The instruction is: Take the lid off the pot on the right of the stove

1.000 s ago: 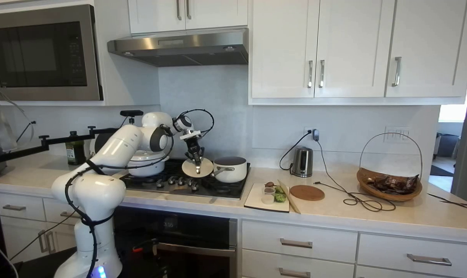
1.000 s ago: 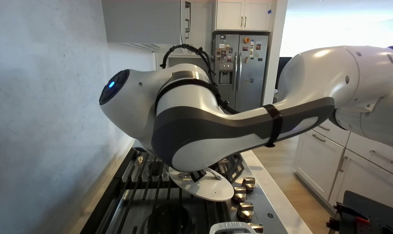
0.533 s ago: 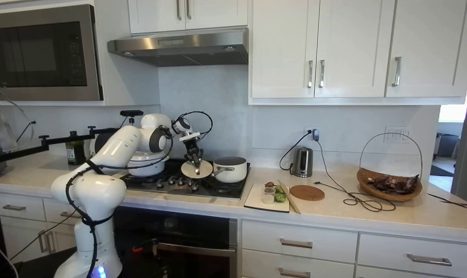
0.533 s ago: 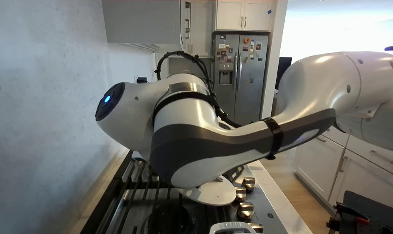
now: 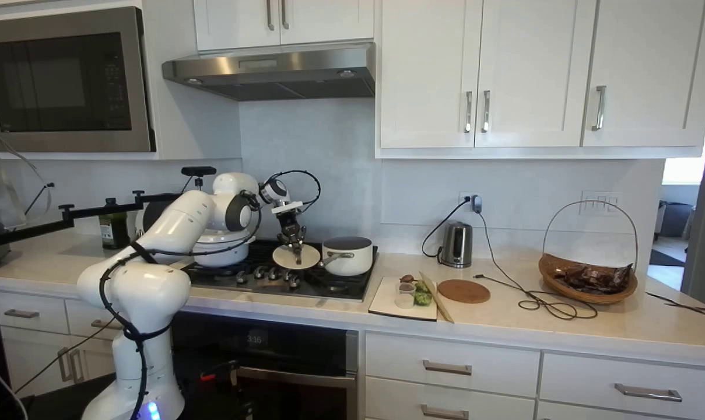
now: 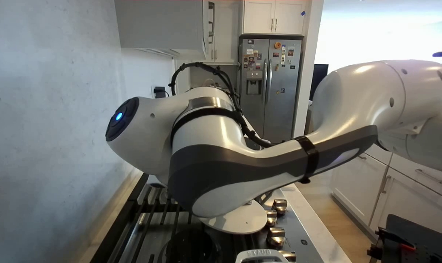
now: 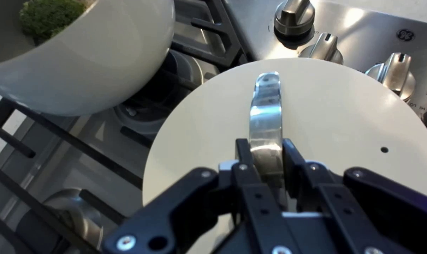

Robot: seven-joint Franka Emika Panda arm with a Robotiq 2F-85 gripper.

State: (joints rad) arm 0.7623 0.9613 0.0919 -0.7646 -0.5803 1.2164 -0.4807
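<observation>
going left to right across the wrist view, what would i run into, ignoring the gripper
White pot, silver handle on the lid, second knob from the left, small dark hole, GE badge.

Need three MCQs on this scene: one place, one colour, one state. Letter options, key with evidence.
1. In an exterior view, where is the lid relative to the pot at the right of the stove?
A) on it
B) right of it
C) left of it

2. Colour of the lid's handle?
A) red
B) silver
C) green

3. State of the hand?
A) shut on the lid's handle
B) wide open
C) shut on nothing

1 C: the lid appears just left of the pot there.
2 B: bare shiny metal in the wrist view.
3 A: same view, its fingers meet both sides of the handle.
</observation>
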